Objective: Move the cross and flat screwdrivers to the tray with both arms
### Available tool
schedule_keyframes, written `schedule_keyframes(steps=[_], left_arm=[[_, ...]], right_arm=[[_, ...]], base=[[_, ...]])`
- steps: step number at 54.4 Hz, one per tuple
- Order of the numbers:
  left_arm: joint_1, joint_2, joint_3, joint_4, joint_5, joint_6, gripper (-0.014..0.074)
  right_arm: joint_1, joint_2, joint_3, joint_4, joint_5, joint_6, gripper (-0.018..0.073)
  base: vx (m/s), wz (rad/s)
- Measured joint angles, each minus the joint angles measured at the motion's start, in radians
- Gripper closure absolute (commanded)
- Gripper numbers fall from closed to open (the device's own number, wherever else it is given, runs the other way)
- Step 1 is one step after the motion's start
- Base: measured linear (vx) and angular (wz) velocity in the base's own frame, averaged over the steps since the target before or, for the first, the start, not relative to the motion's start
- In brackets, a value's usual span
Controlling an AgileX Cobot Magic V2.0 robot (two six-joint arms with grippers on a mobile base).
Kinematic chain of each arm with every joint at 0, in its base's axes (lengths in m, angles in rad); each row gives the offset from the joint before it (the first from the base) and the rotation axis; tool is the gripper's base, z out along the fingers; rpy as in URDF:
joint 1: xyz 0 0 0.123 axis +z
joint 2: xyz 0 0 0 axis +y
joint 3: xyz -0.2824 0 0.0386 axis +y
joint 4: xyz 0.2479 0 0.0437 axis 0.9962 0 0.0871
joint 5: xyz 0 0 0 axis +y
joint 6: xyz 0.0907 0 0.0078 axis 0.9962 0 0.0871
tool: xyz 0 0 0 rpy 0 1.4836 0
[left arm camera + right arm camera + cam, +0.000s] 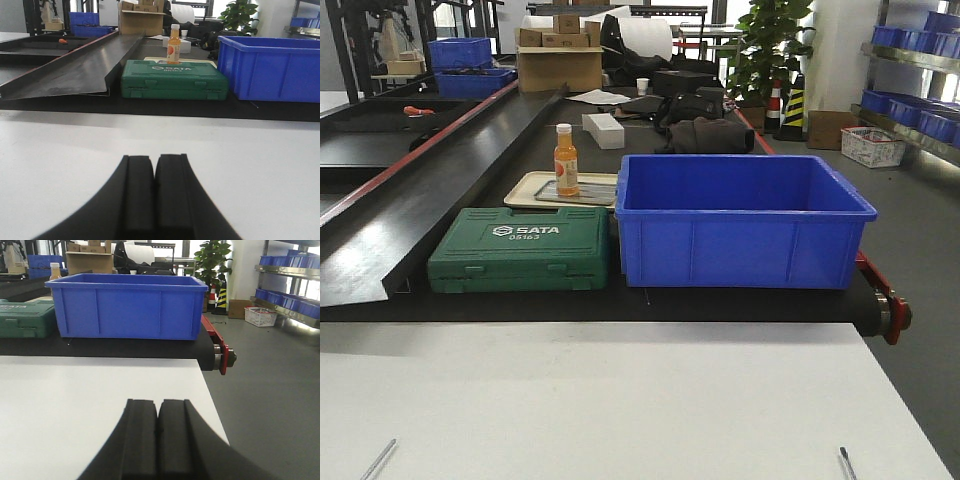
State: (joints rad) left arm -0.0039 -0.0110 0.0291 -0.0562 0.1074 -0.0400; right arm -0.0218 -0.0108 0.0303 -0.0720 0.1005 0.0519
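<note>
Workshop or warehouse floor, judged by the kit: a black conveyor belt (650, 302) is run behind the white tabletop (620, 400) and loaded with a blue plastic bin (745, 220) and a green SATA tool case (520, 250). Cardboard boxes (560, 68) are stacked further back. Metal racking (910, 55) is filled with blue bins. A striped traffic cone (797, 110) is stood on the grey floor (910, 230).

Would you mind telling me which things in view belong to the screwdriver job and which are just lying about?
For the job:
- left screwdriver shaft and right screwdriver shaft, only partly in view
- left gripper and right gripper, both shut

Lying about:
- green tool case
- blue bin
- orange bottle
- cream tray
- cardboard box
</note>
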Motion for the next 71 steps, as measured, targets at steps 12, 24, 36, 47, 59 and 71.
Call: schedule_keyframes(steps=[12,24,36,47,59,71], left_arm=[[0.0,0.0,0.0,0.0,0.0,0.0,0.0602],[0.0,0.0,0.0,0.0,0.0,0.0,0.0602],[0.0,0.0,0.0,0.0,-0.001,0.0,0.0602],[0.0,0.0,0.0,0.0,-0.026,0.0,0.0602],[0.0,0.0,-0.021,0.0,-0.177,0.0,0.0601],[0.0,0.0,-0.18,0.0,-0.19,0.0,0.0559]], right_arm=[[0.0,0.0,0.0,0.0,0.0,0.0,0.0567],[0.0,0.0,0.0,0.0,0.0,0.0,0.0567],[0.0,0.0,0.0,0.0,0.0,0.0,0.0567],[0.0,0.0,0.0,0.0,-0.017,0.0,0.0567],[0.0,0.0,0.0,0.0,-0.178,0.0,0.0567],[0.0,0.063,-0.165,0.0,-0.141,0.0,0.0565]], base=[[0.0,0.0],[0.0,0.0],[0.0,0.0],[0.0,0.0],[0.0,0.0],[0.0,0.0]])
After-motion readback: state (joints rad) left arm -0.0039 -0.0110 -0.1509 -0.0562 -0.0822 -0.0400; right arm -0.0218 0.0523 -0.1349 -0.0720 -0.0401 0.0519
